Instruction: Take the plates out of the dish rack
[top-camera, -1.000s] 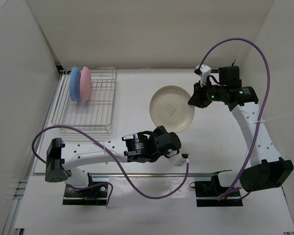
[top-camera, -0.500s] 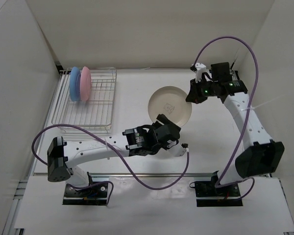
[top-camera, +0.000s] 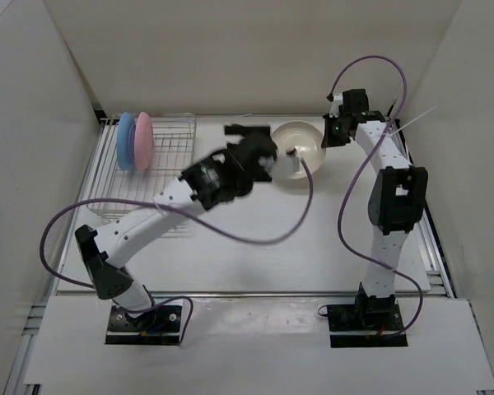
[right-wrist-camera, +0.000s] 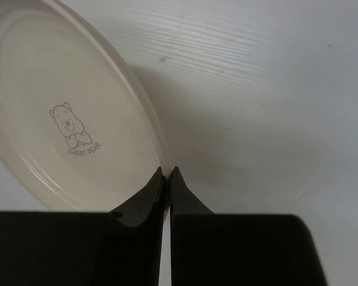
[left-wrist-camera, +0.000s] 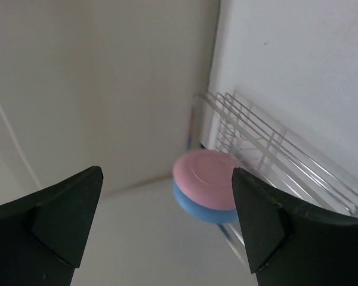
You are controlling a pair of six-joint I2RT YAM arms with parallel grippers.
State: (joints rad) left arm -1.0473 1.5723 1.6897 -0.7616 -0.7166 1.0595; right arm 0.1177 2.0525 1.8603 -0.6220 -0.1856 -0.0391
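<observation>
Between the tips of the right end effector, which are pinched almost together, sits the rim of the cream plate, the one with a small bear printed in its middle. That plate is out of the rack and hangs tilted over the far right part of the tabletop, throwing a shadow on it. Whether its lower edge rests on the surface cannot be told. The left end effector is spread wide and carries nothing. Seen from above, it is stretched out close beside the cream plate, and its own camera looks across toward the rack. The pink plate and the blue plate stand there on edge, pressed side by side at the rack's far left end, with the blue one on the outer side. By my reckoning about a third of the job is done: one plate is lifted clear but not yet plainly set down, and two are waiting. What remains is to lay the cream plate flat and let go, then fetch the pink and blue plates, most likely with the free left arm.
</observation>
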